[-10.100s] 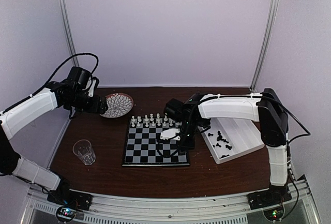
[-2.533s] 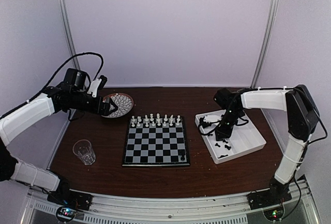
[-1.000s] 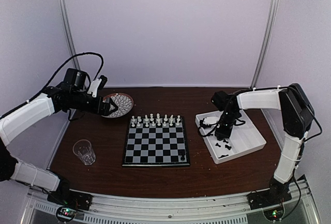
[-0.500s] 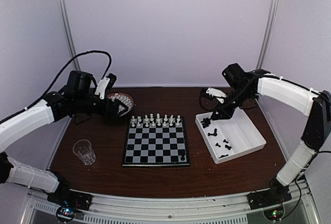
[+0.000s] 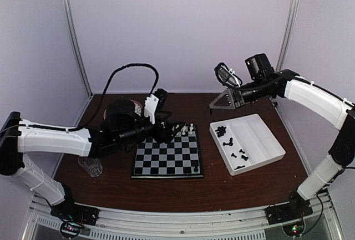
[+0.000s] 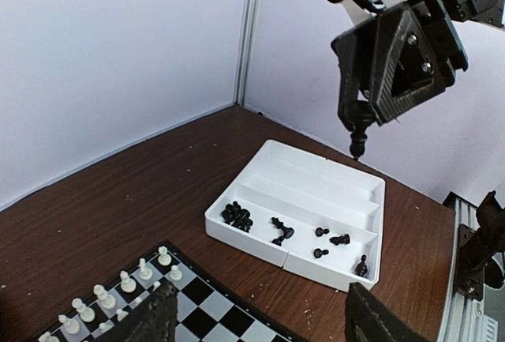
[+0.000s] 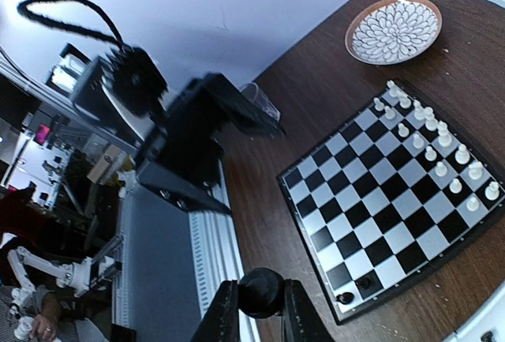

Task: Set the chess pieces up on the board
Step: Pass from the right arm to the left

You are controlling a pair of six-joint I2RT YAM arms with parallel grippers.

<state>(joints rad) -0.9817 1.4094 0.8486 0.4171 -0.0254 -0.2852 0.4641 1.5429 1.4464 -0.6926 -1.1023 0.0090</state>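
The board [image 5: 166,156] lies mid-table; it also shows in the right wrist view [image 7: 394,200]. White chess pieces [image 7: 430,133] line its far row, partly hidden by my left arm in the top view. Two black pieces [image 7: 353,289] stand at its near right corner. My right gripper [image 5: 212,107] hangs high between board and tray, shut on a black piece [image 7: 260,293]; the left wrist view shows that piece [image 6: 357,143] too. My left gripper [image 5: 168,133] is open and empty, high over the board, its fingers [image 6: 158,318] wide apart.
A white compartmented tray [image 5: 265,136] at the right holds several loose black pieces [image 5: 232,143], also in the left wrist view [image 6: 237,214]. A patterned plate [image 7: 393,30] sits far left of the board. A clear glass [image 5: 91,168] stands near the left edge.
My left arm swung from the plate to over the board. My right arm rose out of the tray, carrying a black piece up and toward the board.
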